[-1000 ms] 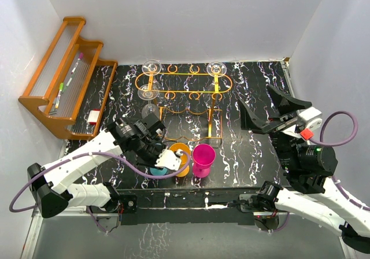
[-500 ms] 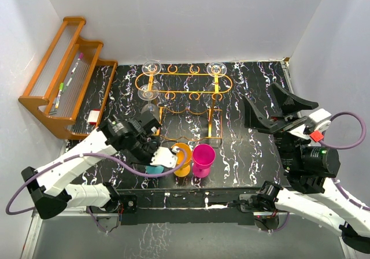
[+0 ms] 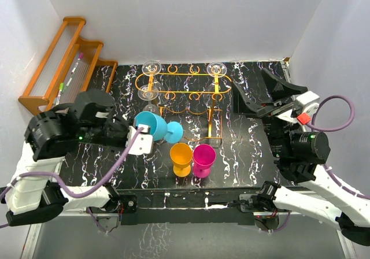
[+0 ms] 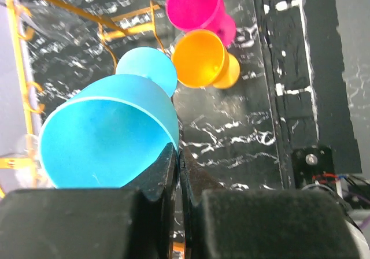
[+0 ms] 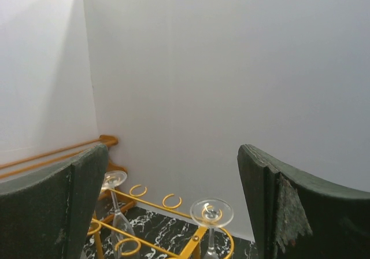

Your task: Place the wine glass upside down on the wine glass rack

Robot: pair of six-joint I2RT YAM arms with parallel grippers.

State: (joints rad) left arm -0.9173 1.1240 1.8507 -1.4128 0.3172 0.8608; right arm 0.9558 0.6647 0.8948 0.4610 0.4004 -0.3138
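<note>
**Q:** Where is the wine glass?

**A:** The blue wine glass (image 3: 151, 126) is tipped on its side in the left gripper (image 4: 179, 158), whose jaws are clamped on its rim. It sits just in front of the orange wine glass rack (image 3: 185, 76) and behind an orange cup (image 3: 181, 154) and a pink cup (image 3: 203, 155).

**Q:** And the other arm?

**A:** The right gripper (image 3: 253, 90) hangs by the rack's right end, jaws wide apart, gripping nothing. Three clear glasses (image 3: 151, 68) hang upside down in the rack.

An orange cup (image 3: 181, 155) and a pink cup (image 3: 203, 156) stand upright just beside each other near the front of the black marbled table (image 3: 248, 155). A stepped wooden shelf (image 3: 68, 24) sits by the left wall, with markers (image 3: 74, 66) lying on it.
</note>
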